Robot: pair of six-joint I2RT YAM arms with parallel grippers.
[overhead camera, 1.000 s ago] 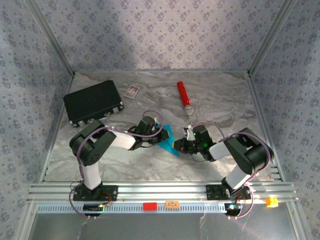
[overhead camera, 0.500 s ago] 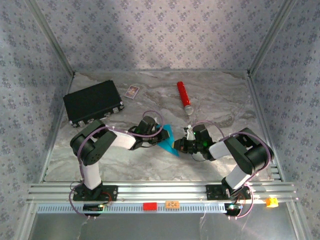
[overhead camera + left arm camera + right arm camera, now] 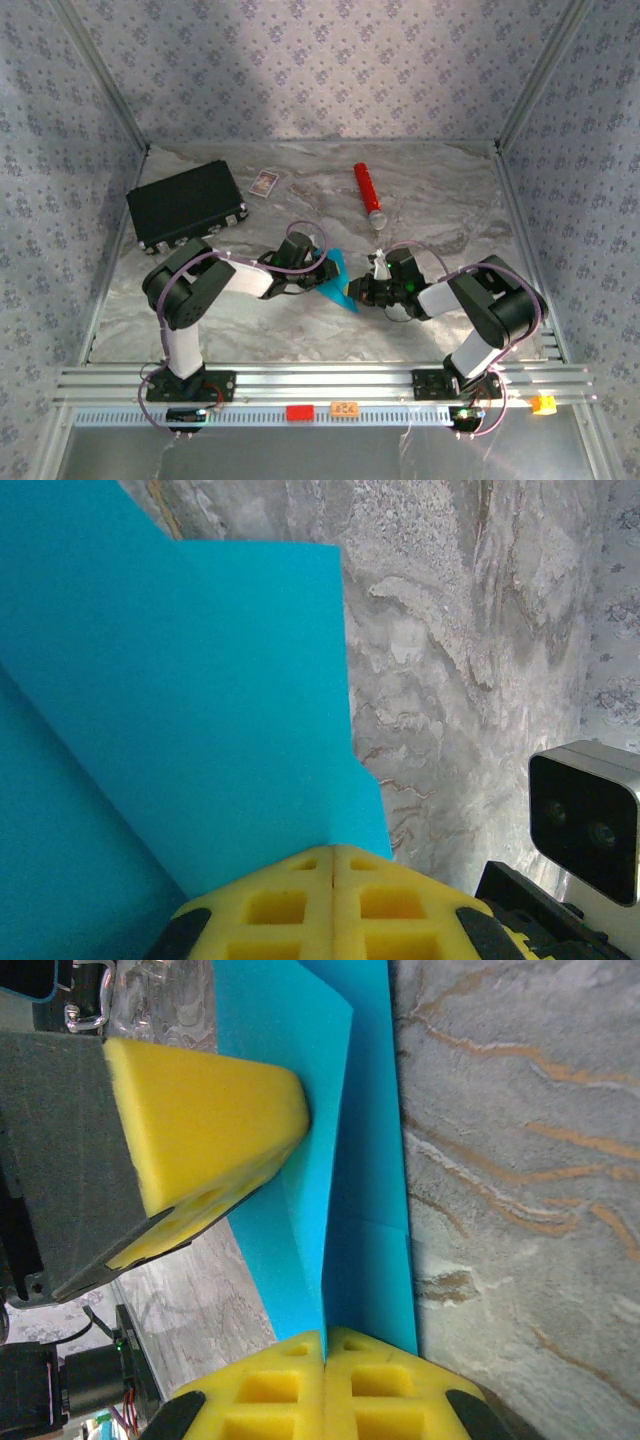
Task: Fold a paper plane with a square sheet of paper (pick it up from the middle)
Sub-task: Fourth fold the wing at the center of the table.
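Observation:
The cyan-blue sheet of paper (image 3: 336, 279) is folded into a narrow, pointed, layered shape and rests between both grippers on the middle of the marble table (image 3: 440, 200). My left gripper (image 3: 322, 270) is shut on its left side. In the left wrist view the yellow pads (image 3: 290, 905) meet at the gripper tip (image 3: 333, 848) on a flat paper layer (image 3: 200, 700). My right gripper (image 3: 356, 292) is shut on the crease. In the right wrist view its tip (image 3: 325, 1333) pinches the upright fold of the paper (image 3: 365, 1160), with the left gripper's pad (image 3: 200, 1130) pressed on the far side.
A black rectangular case (image 3: 185, 205) lies at the back left, with a small white card (image 3: 265, 181) beside it. A red cylinder (image 3: 368, 194) lies at the back centre. Patterned walls enclose the table on three sides, and a metal rail (image 3: 320, 380) runs along the near edge.
The left arm has barely moved. The paper and both grips on it look the same.

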